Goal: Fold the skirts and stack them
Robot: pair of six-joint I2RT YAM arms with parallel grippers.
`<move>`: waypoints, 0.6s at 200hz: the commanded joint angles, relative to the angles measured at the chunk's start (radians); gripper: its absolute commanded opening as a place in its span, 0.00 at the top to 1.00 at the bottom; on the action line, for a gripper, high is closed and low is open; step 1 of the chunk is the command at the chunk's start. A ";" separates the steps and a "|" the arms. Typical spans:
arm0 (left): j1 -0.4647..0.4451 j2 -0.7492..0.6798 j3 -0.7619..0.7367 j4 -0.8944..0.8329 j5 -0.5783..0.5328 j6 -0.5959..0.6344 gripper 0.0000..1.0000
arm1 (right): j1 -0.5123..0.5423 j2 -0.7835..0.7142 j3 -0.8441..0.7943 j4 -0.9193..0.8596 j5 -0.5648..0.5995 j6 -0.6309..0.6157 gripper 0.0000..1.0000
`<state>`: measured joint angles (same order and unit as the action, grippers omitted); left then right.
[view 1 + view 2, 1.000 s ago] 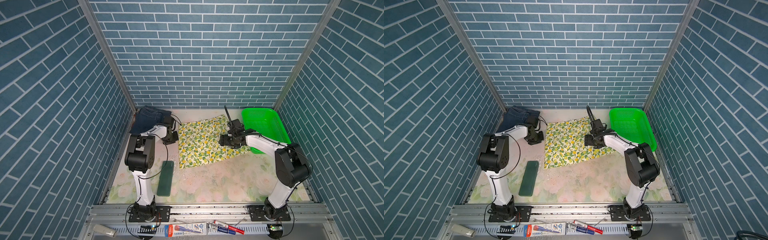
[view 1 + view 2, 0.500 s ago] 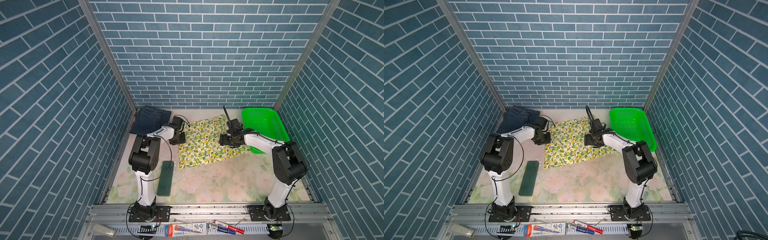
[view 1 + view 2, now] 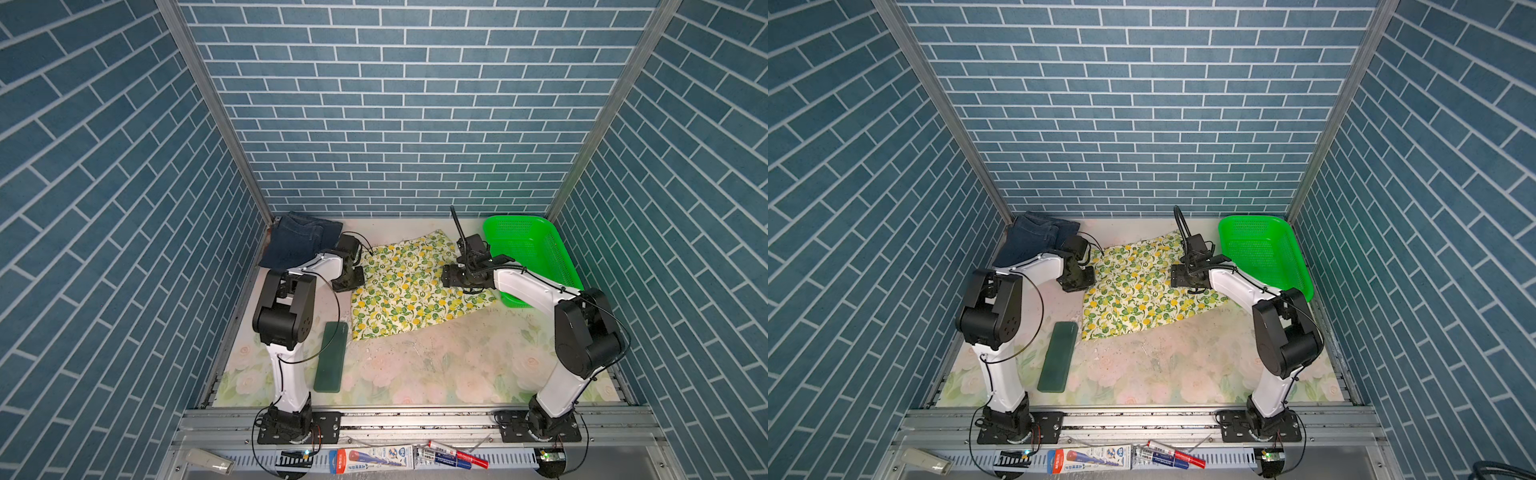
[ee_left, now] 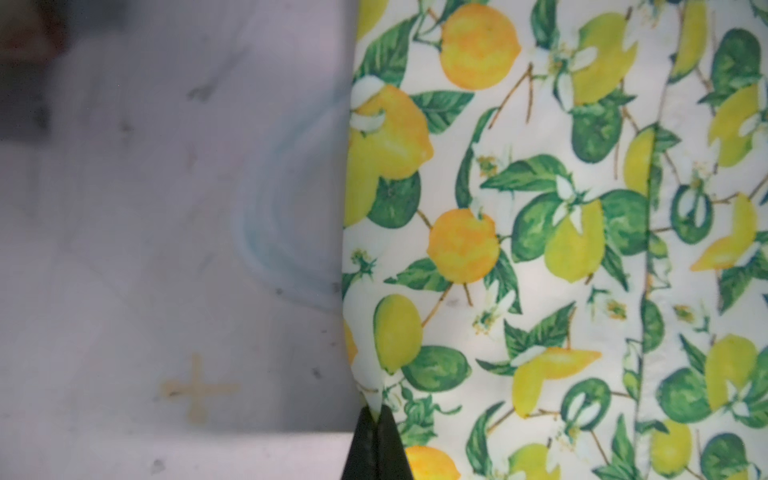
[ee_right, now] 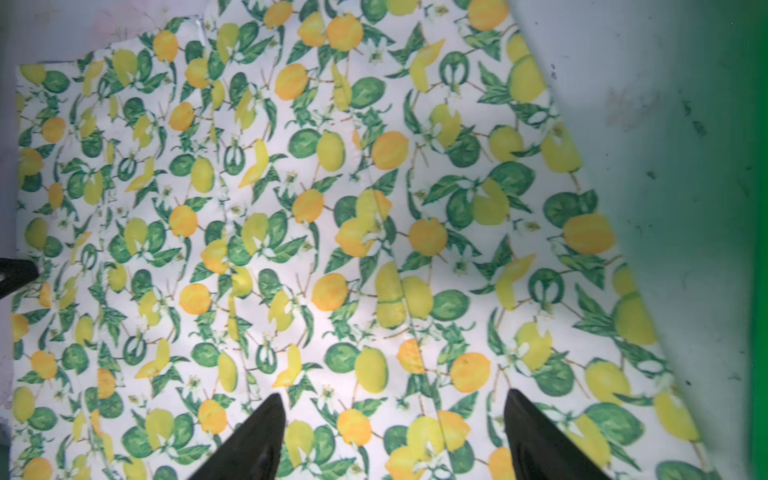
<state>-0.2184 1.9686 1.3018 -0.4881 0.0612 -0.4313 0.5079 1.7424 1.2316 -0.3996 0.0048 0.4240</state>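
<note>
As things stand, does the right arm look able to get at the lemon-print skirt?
Probably yes. The right arm reaches over the lemon-print skirt, its jaws open directly above the cloth with nothing between; the green basket stands beside it, out of the way.

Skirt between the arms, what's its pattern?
Skirt: cream with lemons and green leaves; best in right wrist view.

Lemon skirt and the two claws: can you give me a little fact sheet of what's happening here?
Lemon-print skirt: spread out, middle back
Left gripper: shut, pinching the skirt's edge
Right gripper: open, over the skirt's other side
Denim skirt: back left corner
Green basket: back right, empty
Dark green pad: front left of the lemon skirt
</note>
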 commanded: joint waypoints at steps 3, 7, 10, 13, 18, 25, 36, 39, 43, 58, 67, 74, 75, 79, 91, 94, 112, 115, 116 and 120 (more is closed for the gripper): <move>0.052 -0.028 -0.058 0.022 0.019 -0.038 1.00 | 0.003 -0.014 0.015 -0.050 0.052 -0.050 0.18; 0.057 -0.029 -0.064 0.026 0.023 -0.041 1.00 | 0.003 -0.011 0.018 -0.051 0.055 -0.053 0.17; 0.059 -0.030 -0.067 0.028 0.026 -0.042 1.00 | 0.002 -0.007 0.021 -0.052 0.059 -0.056 0.17; 0.062 -0.030 -0.068 0.031 0.027 -0.042 1.00 | 0.001 -0.003 0.024 -0.055 0.062 -0.059 0.17; 0.064 -0.029 -0.069 0.032 0.029 -0.042 1.00 | 0.001 0.006 0.031 -0.057 0.069 -0.066 0.18; 0.066 -0.026 -0.069 0.033 0.032 -0.043 1.00 | -0.001 0.021 0.044 -0.064 0.083 -0.076 0.18; 0.067 -0.022 -0.066 0.034 0.039 -0.043 1.00 | -0.003 0.048 0.070 -0.079 0.105 -0.098 0.18; 0.068 -0.021 -0.065 0.034 0.041 -0.043 1.00 | -0.005 0.057 0.078 -0.084 0.109 -0.104 0.18; 0.068 -0.019 -0.064 0.034 0.042 -0.043 1.00 | -0.010 0.068 0.090 -0.090 0.111 -0.111 0.18; 0.068 -0.014 -0.061 0.034 0.046 -0.043 1.00 | -0.032 0.105 0.133 -0.103 0.104 -0.137 0.18; 0.068 -0.013 -0.063 0.037 0.048 -0.046 1.00 | -0.051 0.129 0.162 -0.107 0.100 -0.154 0.18; 0.068 -0.013 -0.063 0.037 0.050 -0.047 1.00 | -0.064 0.151 0.185 -0.108 0.089 -0.175 0.18; 0.068 -0.012 -0.064 0.038 0.049 -0.047 1.00 | -0.067 0.154 0.191 -0.109 0.088 -0.178 0.19; 0.068 -0.014 -0.062 0.040 0.053 -0.047 1.00 | -0.075 0.169 0.208 -0.116 0.080 -0.190 0.19; 0.068 -0.016 -0.061 0.043 0.060 -0.049 1.00 | -0.102 0.212 0.261 -0.133 0.043 -0.225 0.20; 0.068 -0.016 -0.061 0.043 0.059 -0.049 1.00 | -0.109 0.221 0.272 -0.134 0.034 -0.232 0.20; 0.068 -0.017 -0.056 0.042 0.065 -0.051 1.00 | -0.150 0.275 0.345 -0.152 -0.021 -0.262 0.22; 0.068 -0.015 -0.055 0.042 0.067 -0.053 1.00 | -0.156 0.285 0.356 -0.154 -0.030 -0.268 0.22; 0.068 -0.015 -0.055 0.042 0.067 -0.053 1.00 | -0.159 0.288 0.360 -0.156 -0.033 -0.270 0.22; 0.067 -0.015 -0.055 0.043 0.070 -0.053 1.00 | -0.166 0.300 0.375 -0.158 -0.048 -0.279 0.23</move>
<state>-0.1535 1.9427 1.2564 -0.4435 0.1112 -0.4763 0.3870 1.9831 1.4994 -0.5053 0.0360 0.2462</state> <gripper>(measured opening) 0.049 0.781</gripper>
